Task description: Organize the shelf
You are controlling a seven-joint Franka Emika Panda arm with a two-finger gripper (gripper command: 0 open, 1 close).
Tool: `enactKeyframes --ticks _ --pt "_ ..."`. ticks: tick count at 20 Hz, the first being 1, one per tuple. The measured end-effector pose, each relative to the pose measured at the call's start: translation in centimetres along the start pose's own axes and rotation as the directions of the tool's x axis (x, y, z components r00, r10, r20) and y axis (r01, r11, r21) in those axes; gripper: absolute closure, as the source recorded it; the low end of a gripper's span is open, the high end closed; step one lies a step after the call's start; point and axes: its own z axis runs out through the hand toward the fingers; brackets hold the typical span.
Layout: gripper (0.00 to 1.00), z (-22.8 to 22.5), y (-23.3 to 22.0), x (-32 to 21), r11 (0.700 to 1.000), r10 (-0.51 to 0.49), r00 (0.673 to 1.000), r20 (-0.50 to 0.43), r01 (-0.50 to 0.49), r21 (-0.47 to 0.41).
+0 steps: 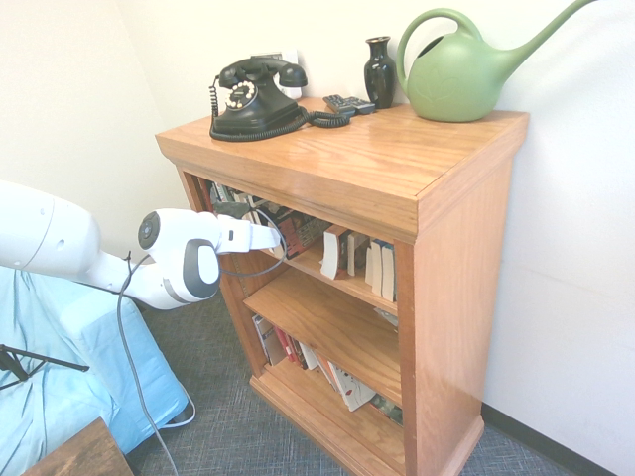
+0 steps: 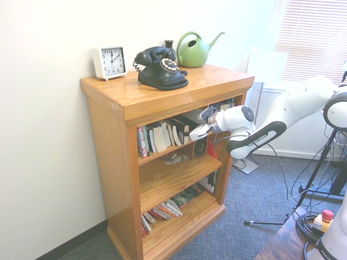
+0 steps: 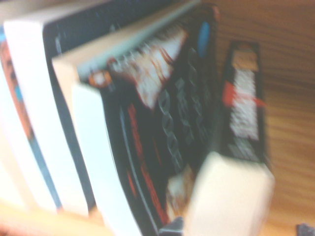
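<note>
The shelf [image 2: 116, 173] stands on the carpet [image 2: 260, 189], a stiff wooden case that looks too heavy to shift; its books are what to handle. The thick paperback [image 3: 229, 196] should be light, bendy and a little slippery, best pinched across its two covers. Seen from the second exterior camera, the pincer [image 2: 197, 133] is at the shelf's right front, by the upper book row; it is holding nothing, but whether it is wide or narrow, I cannot tell. On top, the clock [image 2: 111, 63] is left of the telephone [image 2: 162, 73], the watering can [image 2: 194, 54] far right.

Pale walls [image 2: 43, 135] rise above blue-grey carpet [image 2: 260, 189]; blinds [image 2: 312, 43] cover the bright window.
</note>
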Motion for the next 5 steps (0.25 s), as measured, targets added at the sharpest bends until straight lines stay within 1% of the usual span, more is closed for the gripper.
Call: enactKeyframes --ticks 5 --pt "0.0 -4.1 1.5 -2.6 1.0 -0.016 1.0 0.017 0.016 0.008"
